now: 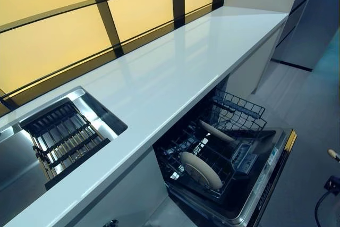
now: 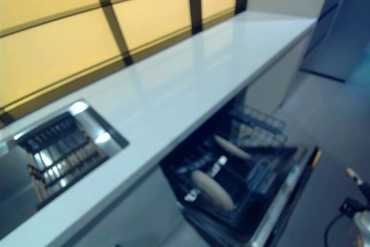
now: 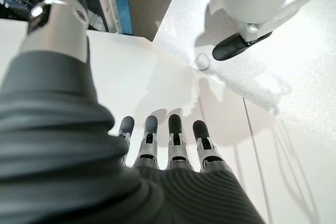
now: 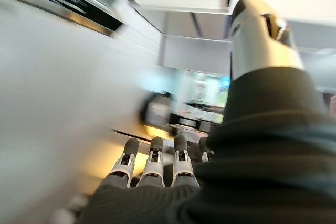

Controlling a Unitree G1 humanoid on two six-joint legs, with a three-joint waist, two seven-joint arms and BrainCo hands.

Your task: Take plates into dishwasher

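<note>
The dishwasher (image 1: 268, 176) under the white counter (image 1: 175, 73) stands open with its lower rack (image 1: 236, 112) pulled out. Two cream plates stand on edge in the rack, one near the front (image 1: 201, 169) and one further back (image 1: 217, 131). My left hand (image 3: 163, 140) shows in the left wrist view with straight fingers, empty, beside a white cabinet front. My right hand (image 4: 157, 161) shows in the right wrist view with straight fingers, empty. Neither hand holds a plate, and no plate lies on the counter.
A steel sink (image 1: 103, 118) is set in the counter at the left, with a dark drying rack (image 1: 64, 136) in it. Yellow window panes run behind the counter. Grey floor lies to the right of the dishwasher door.
</note>
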